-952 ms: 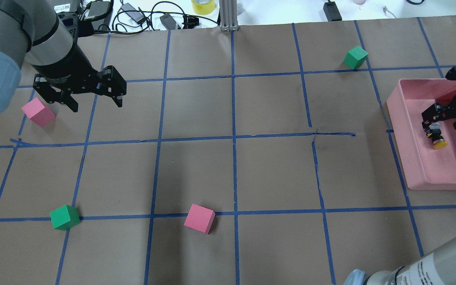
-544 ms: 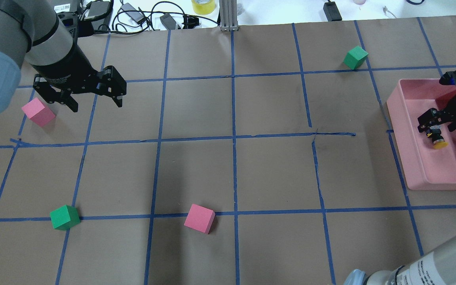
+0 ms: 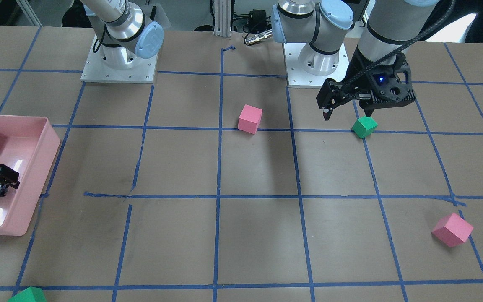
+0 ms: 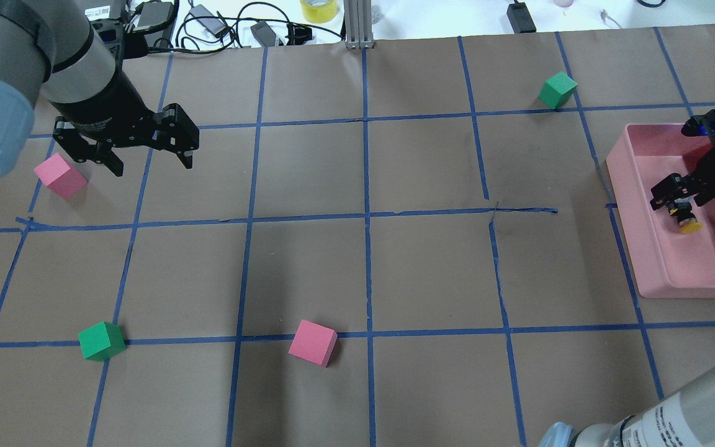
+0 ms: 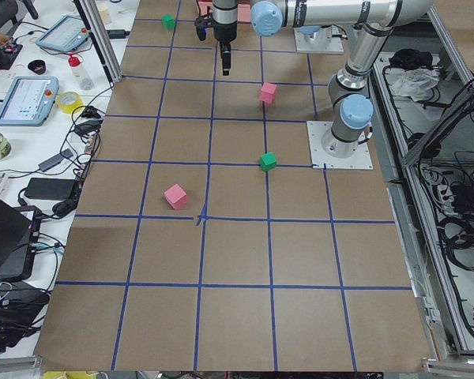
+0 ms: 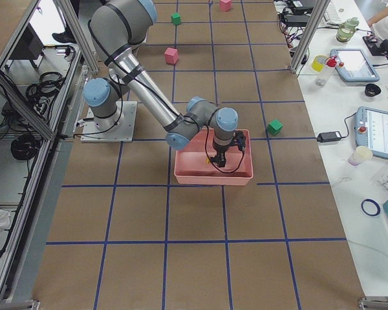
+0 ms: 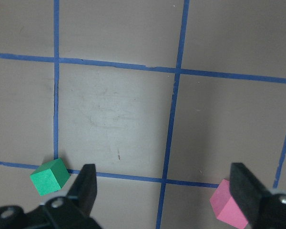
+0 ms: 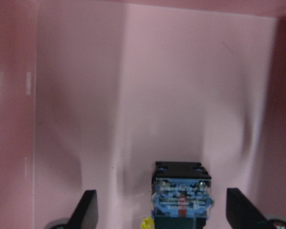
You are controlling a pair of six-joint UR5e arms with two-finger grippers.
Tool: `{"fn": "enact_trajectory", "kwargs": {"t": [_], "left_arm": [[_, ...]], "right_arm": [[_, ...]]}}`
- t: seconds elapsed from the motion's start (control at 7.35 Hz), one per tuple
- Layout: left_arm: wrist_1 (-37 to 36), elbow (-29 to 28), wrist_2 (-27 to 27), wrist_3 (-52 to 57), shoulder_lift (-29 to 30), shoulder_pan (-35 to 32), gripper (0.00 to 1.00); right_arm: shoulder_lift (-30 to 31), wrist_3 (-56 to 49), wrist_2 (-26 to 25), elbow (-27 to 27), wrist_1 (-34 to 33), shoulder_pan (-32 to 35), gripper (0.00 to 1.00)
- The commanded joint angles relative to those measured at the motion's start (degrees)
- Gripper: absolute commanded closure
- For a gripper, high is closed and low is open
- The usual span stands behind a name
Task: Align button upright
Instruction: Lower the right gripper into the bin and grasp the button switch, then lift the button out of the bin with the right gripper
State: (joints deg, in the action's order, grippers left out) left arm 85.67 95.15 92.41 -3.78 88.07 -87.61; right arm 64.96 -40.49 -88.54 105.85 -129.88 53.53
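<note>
Currently the right gripper (image 8: 161,200) hangs in the pink tray (image 4: 630,230), jaws wide astride the button (image 8: 182,198) without touching it; the left gripper (image 7: 162,176) hangs wide open, empty.

Button tipped over in the pink tray

The button (image 4: 684,218) – round yellow cap, black body, silvery-grey contact block with blue and red marks on its end – rests on the floor of the pink tray (image 4: 640,248), not standing cap-up. Its cap points toward the tray's robot-side wall and its block end away from it. It sits nearer the tray wall that faces away from the bench's middle, about halfway along that wall.
</note>
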Motion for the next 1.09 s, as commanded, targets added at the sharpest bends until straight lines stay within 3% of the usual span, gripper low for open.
{"fn": "enact_trajectory", "kwargs": {"t": [0.0,0.27,0.68,0.95], "left_arm": [[-0.1,0.5,0.0,0.0,-0.1,0.0,0.0],[-0.1,0.4,0.1,0.0,-0.1,0.0,0.0],[-0.2,0.4,0.0,0.0,-0.1,0.0,0.0],[-0.2,0.5,0.0,0.0,-0.1,0.0,0.0]], "right_arm": [[0.0,-0.1,-0.6,0.0,0.1,0.0,0.58],[0.3,0.1,-0.8,0.1,0.4,0.0,1.0],[3.6,0.8,-0.6,-1.7,1.5,0.9,1.0],[5.4,0.9,0.1,-6.3,6.5,2.3,1.0]]}}
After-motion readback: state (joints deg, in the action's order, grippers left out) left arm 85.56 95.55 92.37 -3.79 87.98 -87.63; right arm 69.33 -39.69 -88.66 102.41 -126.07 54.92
